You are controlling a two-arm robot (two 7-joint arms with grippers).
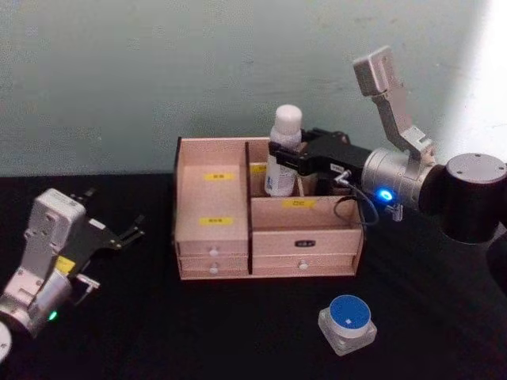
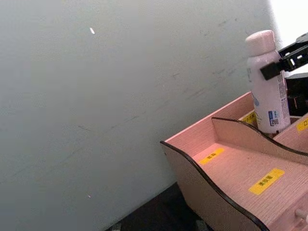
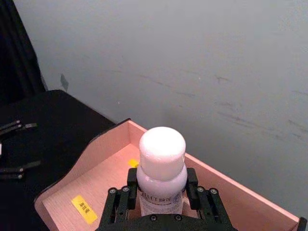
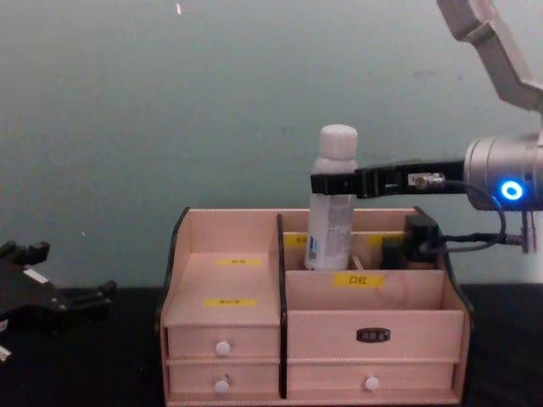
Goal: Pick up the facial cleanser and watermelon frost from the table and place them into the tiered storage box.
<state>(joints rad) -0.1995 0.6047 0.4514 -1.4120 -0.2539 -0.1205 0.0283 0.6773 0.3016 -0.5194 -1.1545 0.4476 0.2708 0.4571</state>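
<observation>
- The cleanser bottle (image 1: 287, 125) stands upright in the back right compartment of the storage box (image 1: 202, 190) in the head view, just right of the middle divider. The right gripper (image 1: 279, 157) reaches in from the right and pinches the bottle a little below its cap.
- In the same view the blue-lidded jar (image 1: 348, 321) sits on the black table (image 1: 238, 332) in front of the box's right corner, well apart from both grippers. The left gripper (image 1: 111, 212) lies low to the left of the box, its fingers spread and holding nothing.
- The left wrist view shows the bottle from the side. It is white and slim with a rounded cap, and has small blue and grey print low on its front. A black finger crosses its shoulder.
- The right wrist view looks down on the rounded cap. One black finger presses against each side of the bottle below the neck, above the pink wooden floor with its yellow label.
- In the chest view the bottle rises well above the box's rim, clamped near the top. Its base is hidden behind the labelled divider, so whether it touches the compartment floor cannot be told.
</observation>
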